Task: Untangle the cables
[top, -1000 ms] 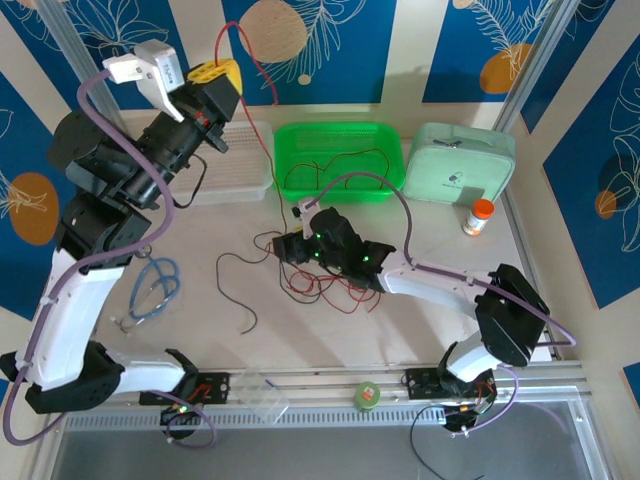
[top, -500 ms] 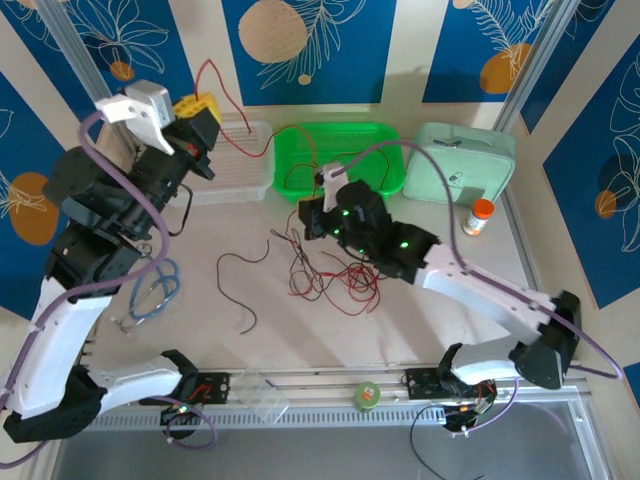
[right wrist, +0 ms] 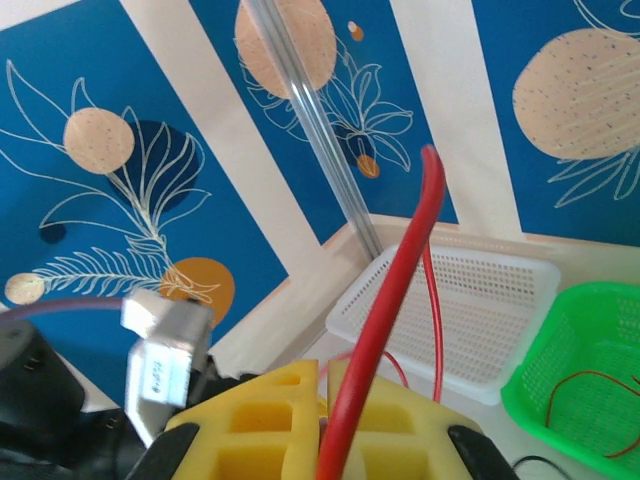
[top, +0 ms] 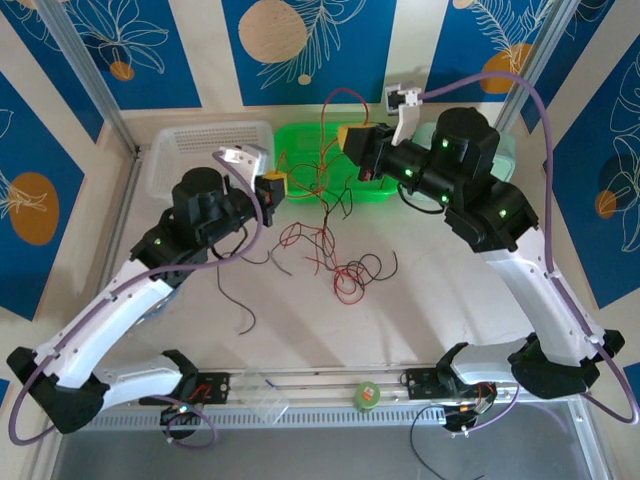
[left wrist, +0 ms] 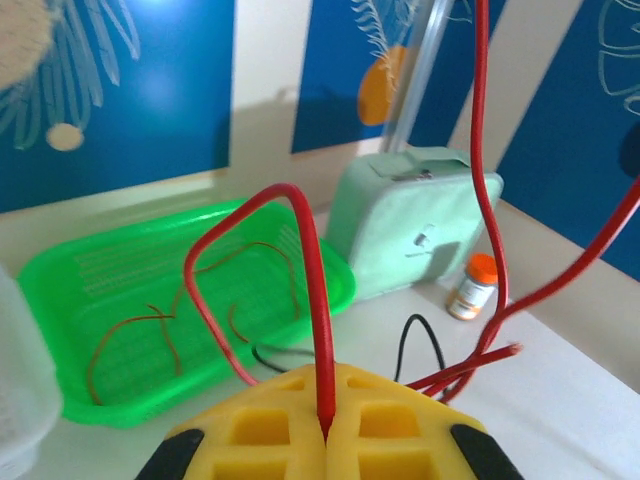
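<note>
Left hand clenched on red cable. Right hand clenched on red cable, raised over green tray. Cables lie knotted on bench between hands. We part hands slowly, watch knot, stop if strand tightens.

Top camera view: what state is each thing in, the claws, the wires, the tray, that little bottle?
Left gripper: shut on a red cable.
Right gripper: shut on a red cable.
Cables: tangled, strung up from both grippers.
Green tray: holds a few cables.
Mint case: closed.
Bottle: upright, capped.
</note>
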`<state>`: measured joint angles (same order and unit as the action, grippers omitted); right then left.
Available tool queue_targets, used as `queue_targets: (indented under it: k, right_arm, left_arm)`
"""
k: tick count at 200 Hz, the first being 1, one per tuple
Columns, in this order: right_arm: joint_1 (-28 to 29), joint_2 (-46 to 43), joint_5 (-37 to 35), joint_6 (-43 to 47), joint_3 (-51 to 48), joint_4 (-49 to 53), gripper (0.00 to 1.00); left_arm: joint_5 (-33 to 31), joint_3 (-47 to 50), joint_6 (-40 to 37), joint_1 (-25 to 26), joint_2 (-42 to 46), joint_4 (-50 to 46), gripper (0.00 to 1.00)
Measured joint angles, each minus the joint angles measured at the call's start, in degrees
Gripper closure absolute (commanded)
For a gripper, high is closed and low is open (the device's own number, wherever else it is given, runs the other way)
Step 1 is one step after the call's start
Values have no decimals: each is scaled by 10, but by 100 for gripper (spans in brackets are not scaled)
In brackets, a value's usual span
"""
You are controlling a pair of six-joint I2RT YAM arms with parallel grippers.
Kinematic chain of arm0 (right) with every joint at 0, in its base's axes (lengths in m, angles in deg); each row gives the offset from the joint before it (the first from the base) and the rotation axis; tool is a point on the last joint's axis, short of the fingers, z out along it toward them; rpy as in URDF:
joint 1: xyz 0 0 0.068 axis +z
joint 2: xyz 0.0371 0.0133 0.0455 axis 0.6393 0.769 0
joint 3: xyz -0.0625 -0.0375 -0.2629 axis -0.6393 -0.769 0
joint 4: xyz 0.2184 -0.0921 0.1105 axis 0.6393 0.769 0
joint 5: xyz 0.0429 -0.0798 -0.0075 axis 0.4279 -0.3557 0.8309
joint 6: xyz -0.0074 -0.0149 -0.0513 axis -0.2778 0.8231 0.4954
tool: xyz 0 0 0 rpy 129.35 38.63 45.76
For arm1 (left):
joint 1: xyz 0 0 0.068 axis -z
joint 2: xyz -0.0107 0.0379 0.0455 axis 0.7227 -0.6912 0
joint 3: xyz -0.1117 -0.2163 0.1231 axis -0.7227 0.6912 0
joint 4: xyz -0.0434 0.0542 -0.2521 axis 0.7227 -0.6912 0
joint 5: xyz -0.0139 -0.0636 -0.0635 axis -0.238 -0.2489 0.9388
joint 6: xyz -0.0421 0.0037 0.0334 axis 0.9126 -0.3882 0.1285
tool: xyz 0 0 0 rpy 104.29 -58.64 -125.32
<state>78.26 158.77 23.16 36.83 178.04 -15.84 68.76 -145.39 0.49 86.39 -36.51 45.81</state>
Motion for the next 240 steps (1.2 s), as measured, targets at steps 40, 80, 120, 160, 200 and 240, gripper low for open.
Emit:
queue_targets:
  k: [40,80,120,160,200,240]
  right_arm:
    - [-23,19,43,0,41,35,100]
    - [-27,42,80,-9,36,60,100]
    - [-27,54,99,-17,17,75,100]
    - [-27,54,100,-20,-15,82,100]
    - [-27,54,102,-24,-33,86,100]
    - [-27,50,103,-28,-41,90,100]
  left_arm:
    - [38,13,15,21,-6,40,100]
    - [58,21,15,47,-17,76,98]
    - [64,23,14,63,-49,89,91]
    - [61,26,7,69,-50,90,85]
    - [52,27,7,69,-49,92,81]
    - [41,30,-2,70,-47,99,80]
